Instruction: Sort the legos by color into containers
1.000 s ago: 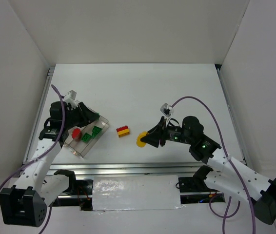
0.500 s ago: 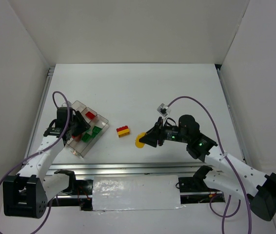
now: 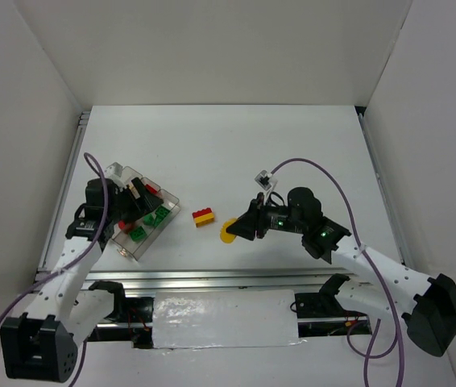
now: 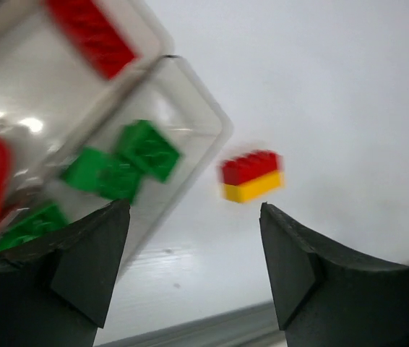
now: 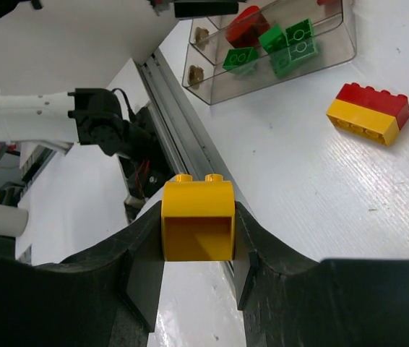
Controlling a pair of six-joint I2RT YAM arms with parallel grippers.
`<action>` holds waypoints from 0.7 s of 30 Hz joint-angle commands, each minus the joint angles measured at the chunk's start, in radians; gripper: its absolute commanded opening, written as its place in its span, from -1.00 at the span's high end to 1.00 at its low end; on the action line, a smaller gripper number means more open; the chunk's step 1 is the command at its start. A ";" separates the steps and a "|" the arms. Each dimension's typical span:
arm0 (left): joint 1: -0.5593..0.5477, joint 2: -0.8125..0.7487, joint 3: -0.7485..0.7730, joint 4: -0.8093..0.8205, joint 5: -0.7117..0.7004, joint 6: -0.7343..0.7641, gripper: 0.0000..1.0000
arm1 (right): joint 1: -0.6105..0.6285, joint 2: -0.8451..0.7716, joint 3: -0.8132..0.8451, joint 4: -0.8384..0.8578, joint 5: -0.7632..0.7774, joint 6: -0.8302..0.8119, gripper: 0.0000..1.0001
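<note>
Item: yellow brick (image 5: 197, 220), lower centre of the right wrist view.
Your right jaws pinch it; your left jaws are spread over the tray (image 4: 215, 119).

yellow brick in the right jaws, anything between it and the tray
Yes. The red-and-yellow brick lies on the table roughly on the straight line from the yellow brick to the tray, so a low path would likely hit it. The left jaws also hang open over the tray.
</note>
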 commanded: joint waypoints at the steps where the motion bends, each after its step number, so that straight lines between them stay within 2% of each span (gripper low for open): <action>1: -0.004 -0.107 -0.015 0.162 0.335 0.025 -0.71 | -0.006 0.040 0.012 0.134 0.000 0.067 1.00; 3: -0.026 -0.127 -0.012 0.230 0.487 0.017 -0.72 | -0.006 0.048 0.006 0.215 -0.036 0.099 1.00; 4: -0.055 -0.129 -0.007 0.296 0.630 -0.001 -0.72 | -0.006 0.053 0.005 0.237 -0.069 0.108 1.00; 6: -0.105 -0.135 -0.002 0.379 0.732 -0.021 -0.70 | -0.006 0.056 0.009 0.297 -0.094 0.134 1.00; 7: -0.171 -0.142 0.002 0.432 0.775 -0.029 -0.70 | -0.003 0.056 0.010 0.314 -0.117 0.142 1.00; 10: -0.300 -0.170 -0.007 0.527 0.796 -0.032 -0.71 | -0.006 0.045 0.013 0.372 -0.148 0.171 1.00; 17: -0.441 -0.150 -0.088 0.872 0.826 -0.175 -0.67 | -0.005 0.040 0.025 0.449 -0.226 0.239 1.00; 21: -0.503 -0.104 -0.049 0.847 0.794 -0.141 -0.62 | -0.002 0.039 0.021 0.487 -0.258 0.268 1.00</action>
